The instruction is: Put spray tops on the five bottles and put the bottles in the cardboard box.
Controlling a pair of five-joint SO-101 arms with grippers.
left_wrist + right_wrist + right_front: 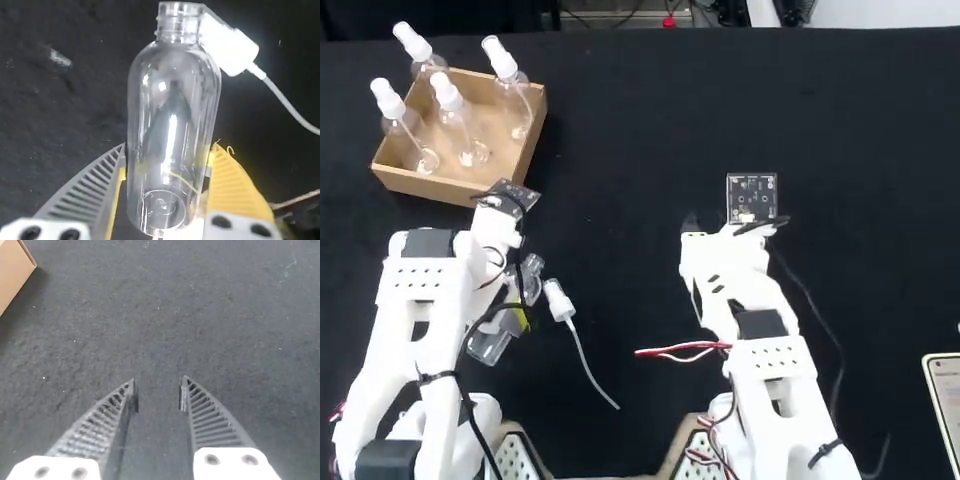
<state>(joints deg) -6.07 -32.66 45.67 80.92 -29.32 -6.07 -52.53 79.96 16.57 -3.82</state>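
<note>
My left gripper (167, 175) is opening around a clear bottle (172, 125), at its lower body near the base. The bottle's threaded neck is bare. A white spray top (227, 45) with a thin dip tube lies on the black cloth right beside that neck. In the high view this bottle (505, 325) sits low at the left, with the spray top (558, 300) just to its right. The cardboard box (410, 182) at the back left holds several bottles with spray tops on. My right gripper (157, 390) is open over bare cloth, holding nothing, mid-table (695, 232).
The dip tube (592, 372) trails toward the front of the table. Red and white wires (675, 351) hang beside the right arm. A pale flat device (945, 392) lies at the right edge. A corner of the box (12, 270) lies ahead of the right gripper.
</note>
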